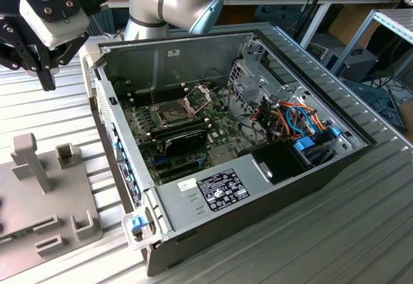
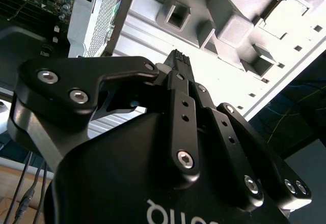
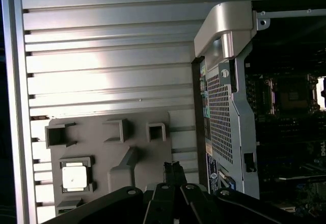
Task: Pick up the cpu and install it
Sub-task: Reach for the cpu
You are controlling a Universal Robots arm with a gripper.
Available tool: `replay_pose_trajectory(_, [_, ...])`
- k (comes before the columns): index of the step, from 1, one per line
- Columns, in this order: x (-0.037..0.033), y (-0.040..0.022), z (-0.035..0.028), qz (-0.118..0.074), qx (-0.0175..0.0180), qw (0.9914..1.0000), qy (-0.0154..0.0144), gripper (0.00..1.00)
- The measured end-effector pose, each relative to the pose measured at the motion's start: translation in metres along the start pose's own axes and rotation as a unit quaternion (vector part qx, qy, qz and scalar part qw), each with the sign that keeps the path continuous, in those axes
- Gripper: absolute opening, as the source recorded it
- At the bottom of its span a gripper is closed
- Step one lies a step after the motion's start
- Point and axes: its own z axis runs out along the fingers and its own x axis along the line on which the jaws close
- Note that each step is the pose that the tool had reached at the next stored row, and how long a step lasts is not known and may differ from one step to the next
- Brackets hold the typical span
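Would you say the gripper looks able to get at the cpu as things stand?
Probably yes: the cpu lies uncovered in its recess on the grey fixture, and the gripper hangs above that fixture, off to one side, with nothing between them. Its jaws are shut, so they would need to open.

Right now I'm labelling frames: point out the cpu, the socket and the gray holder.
cpu (image 3: 75, 177), first wrist view, silvery top.
socket (image 1: 173, 111), exterior view, dark centre.
gray holder (image 1: 19, 197), exterior view, flat base.
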Motion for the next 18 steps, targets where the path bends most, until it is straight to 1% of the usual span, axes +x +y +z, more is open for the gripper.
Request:
replay_pose_trajectory(4, [0.0010, -0.0001, 0.0000, 0.000, 0.0000, 1.00000, 0.0000, 0.11])
replay_pose_trajectory(8, [0.0036, -0.0002, -0.0001, 0.000, 0.0000, 1.00000, 0.0000, 0.11])
replay_pose_trajectory(13, [0.0098, -0.0007, -0.0002, 0.000, 0.0000, 1.00000, 0.0000, 0.11])
replay_pose_trajectory(18, [0.0142, -0.0011, -0.0003, 0.000, 0.0000, 1.00000, 0.0000, 0.11])
